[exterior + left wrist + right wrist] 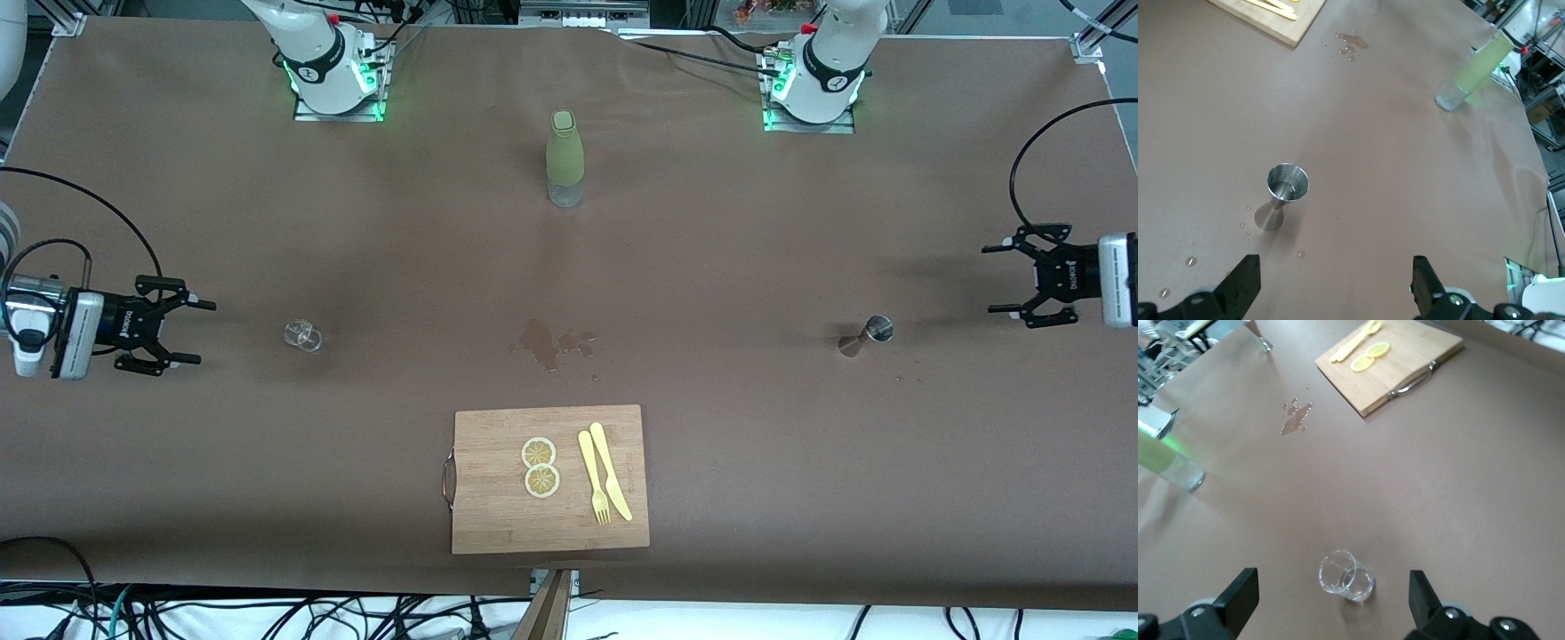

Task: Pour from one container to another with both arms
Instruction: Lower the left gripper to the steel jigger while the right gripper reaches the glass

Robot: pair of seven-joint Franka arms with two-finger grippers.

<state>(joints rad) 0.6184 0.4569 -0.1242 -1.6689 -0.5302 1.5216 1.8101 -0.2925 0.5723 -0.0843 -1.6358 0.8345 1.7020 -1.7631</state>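
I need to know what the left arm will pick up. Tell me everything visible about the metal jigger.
The metal jigger is a small, shiny steel double cone, narrow at the waist. It stands upright on the brown table cover toward the left arm's end, its open cup up. Small droplets lie around its foot. Nothing touches it; the open left end effector is beside it.

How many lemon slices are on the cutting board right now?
2: both lemon slices lie on the cutting board, touching, beside the yellow fork and knife; one sits farther from the front camera, the other nearer. None seems hidden.
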